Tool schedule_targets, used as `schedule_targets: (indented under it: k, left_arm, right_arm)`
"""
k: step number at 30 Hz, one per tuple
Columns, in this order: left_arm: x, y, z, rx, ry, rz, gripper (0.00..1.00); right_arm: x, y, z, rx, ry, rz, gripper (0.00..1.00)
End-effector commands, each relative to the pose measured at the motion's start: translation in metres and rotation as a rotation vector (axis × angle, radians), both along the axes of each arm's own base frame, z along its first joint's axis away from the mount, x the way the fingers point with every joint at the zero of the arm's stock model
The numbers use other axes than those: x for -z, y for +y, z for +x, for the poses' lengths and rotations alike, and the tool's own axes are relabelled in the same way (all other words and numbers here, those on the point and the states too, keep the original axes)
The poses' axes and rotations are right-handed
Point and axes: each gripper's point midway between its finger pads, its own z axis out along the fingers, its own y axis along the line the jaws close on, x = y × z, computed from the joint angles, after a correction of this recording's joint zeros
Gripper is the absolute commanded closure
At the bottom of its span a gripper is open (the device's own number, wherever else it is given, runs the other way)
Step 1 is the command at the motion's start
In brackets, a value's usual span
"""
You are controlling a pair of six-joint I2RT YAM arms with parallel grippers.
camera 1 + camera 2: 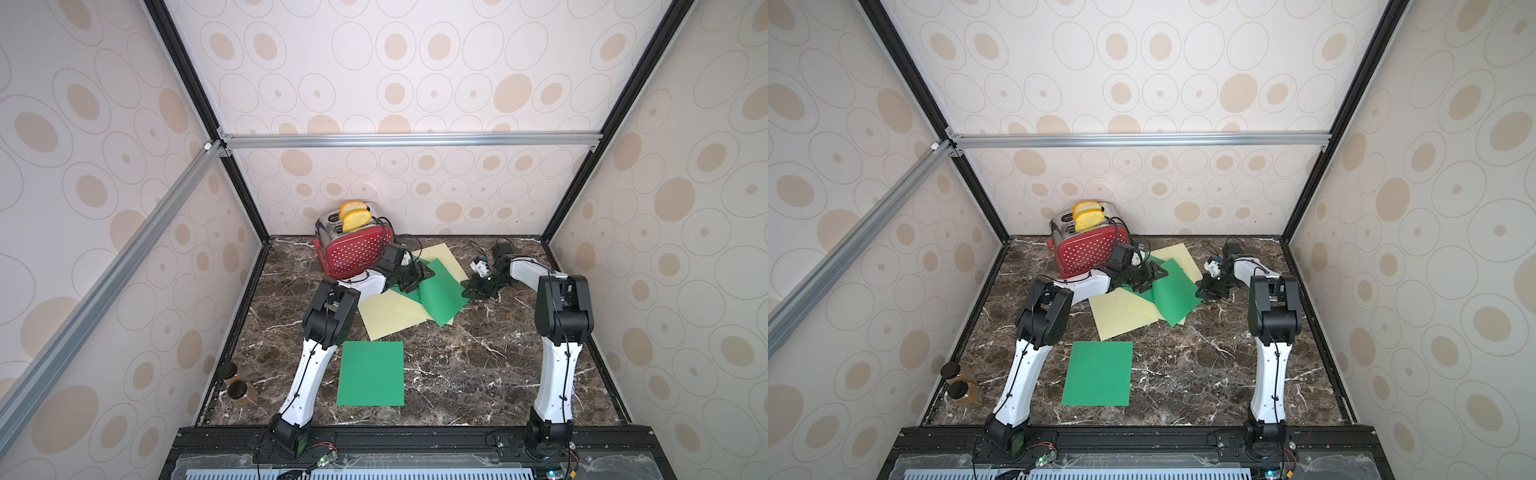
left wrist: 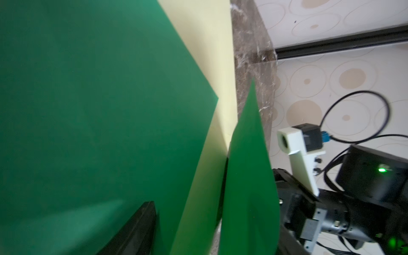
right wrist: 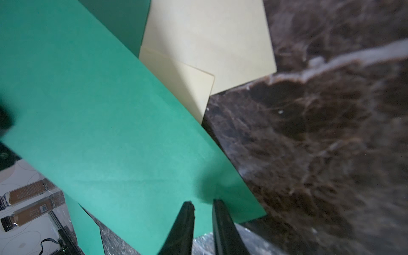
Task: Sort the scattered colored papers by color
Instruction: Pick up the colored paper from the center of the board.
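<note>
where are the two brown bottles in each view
both top views: bottles by the left wall, near the front.
left wrist: not in it.
right wrist: bottles beyond the edge of the green sheet.
shared landmark: the pile of green and cream sheets, in all four.

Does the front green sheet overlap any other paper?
No, the green sheet lies alone on the table, clear of the pile.

High at the front, looking down over the whole bench (image 1: 478, 374) in both top views. Close over the papers (image 2: 88, 99) from the left wrist, facing the right arm (image 2: 364, 176). Close over those papers from the right wrist.
</note>
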Motion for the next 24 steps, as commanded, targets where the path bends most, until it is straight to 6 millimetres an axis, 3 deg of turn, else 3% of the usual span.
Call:
schedule_targets:
  k: [1, 4, 10, 19, 22, 24]
  left_arm:
    - [0.023, 0.002, -0.001, 0.060, 0.007, 0.043, 0.29]
    - [0.023, 0.007, 0.011, 0.054, -0.008, 0.034, 0.28]
    - [0.004, 0.010, 0.033, 0.074, -0.088, 0.017, 0.27]
    - [-0.024, 0.003, 0.028, 0.193, -0.216, 0.006, 0.28]
    - [-0.053, -0.009, 0.028, 0.219, -0.276, -0.126, 0.29]
    - [-0.084, -0.016, 0.032, 0.223, -0.349, -0.255, 0.28]
  right_arm:
    - [0.036, -0.008, -0.024, -0.001, 0.114, -0.063, 0.78]
    - [0.035, -0.008, -0.025, -0.004, 0.115, -0.063, 0.78]
    - [0.038, -0.007, -0.027, -0.003, 0.122, -0.055, 0.78]
    - [0.041, -0.006, -0.028, -0.004, 0.129, -0.057, 0.78]
    - [0.041, -0.006, -0.028, -0.006, 0.130, -0.058, 0.78]
    - [0.041, -0.006, -0.029, -0.006, 0.130, -0.058, 0.78]
